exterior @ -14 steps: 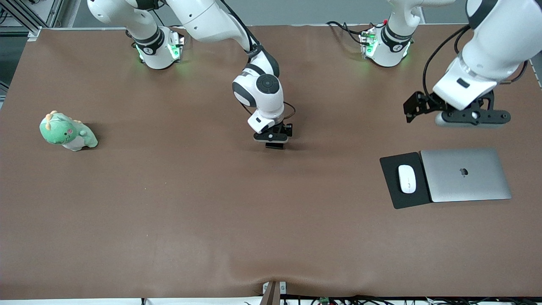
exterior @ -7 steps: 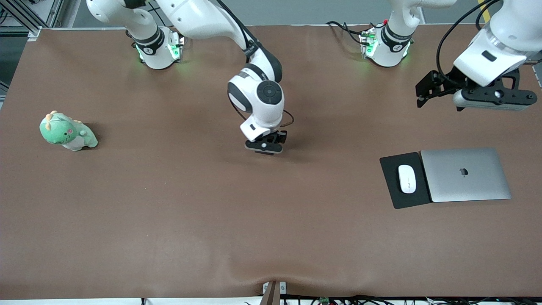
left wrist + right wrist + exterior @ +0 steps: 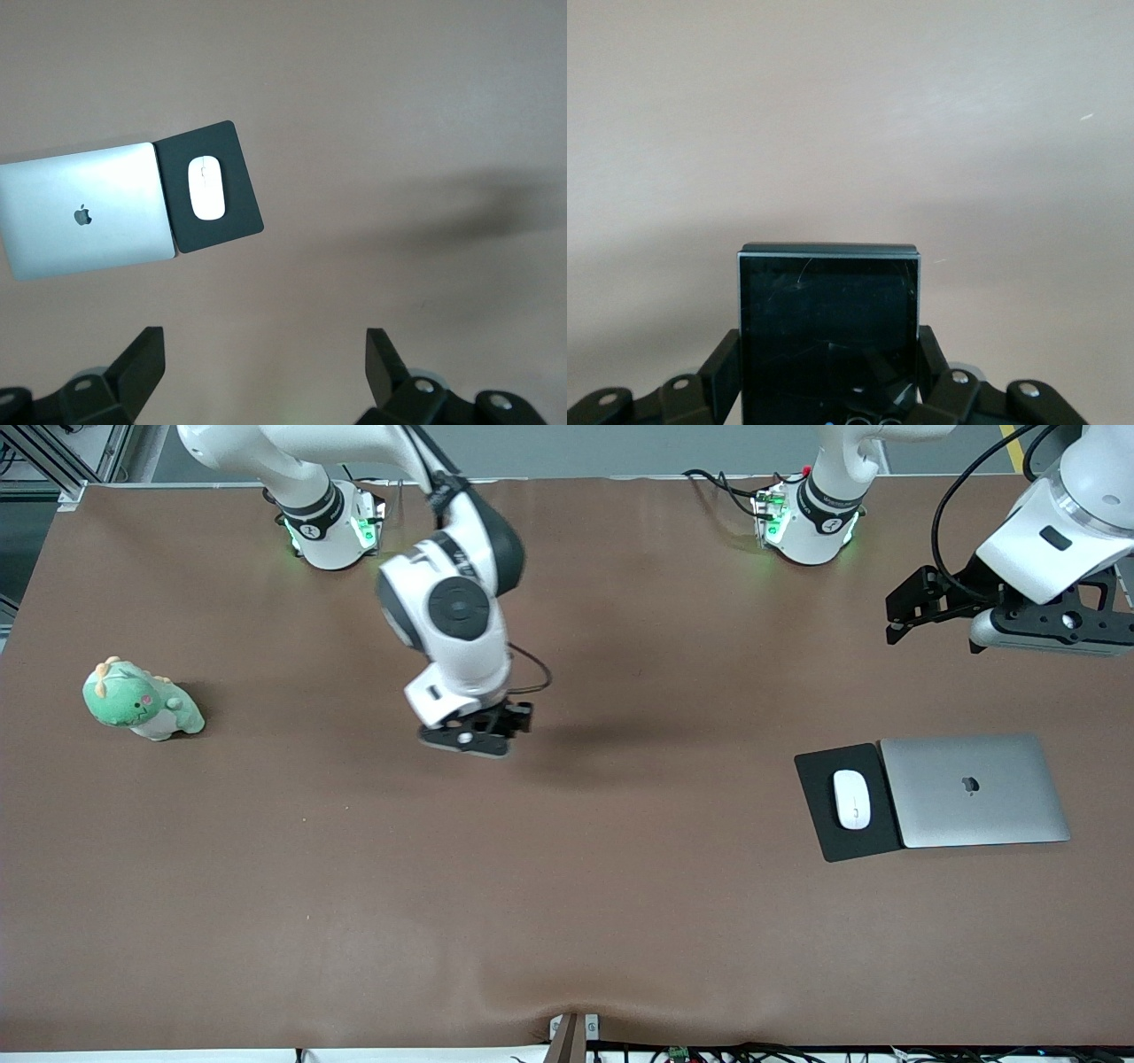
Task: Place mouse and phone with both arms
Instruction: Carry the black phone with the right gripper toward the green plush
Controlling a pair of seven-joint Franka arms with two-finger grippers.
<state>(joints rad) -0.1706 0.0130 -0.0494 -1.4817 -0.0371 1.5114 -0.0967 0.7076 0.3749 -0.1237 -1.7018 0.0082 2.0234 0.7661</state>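
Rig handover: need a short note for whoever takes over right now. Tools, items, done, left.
Right tool: shut on the black glossy phone, up over bare brown table mid-table.
Left tool: open, empty, raised over the left arm's end of the table.
White oval mouse: lying on the flat black mouse pad beside the closed silver laptop.
Done: mouse placed.
Left: set the phone down.

White jointed arms, black bands (green-lit bases).
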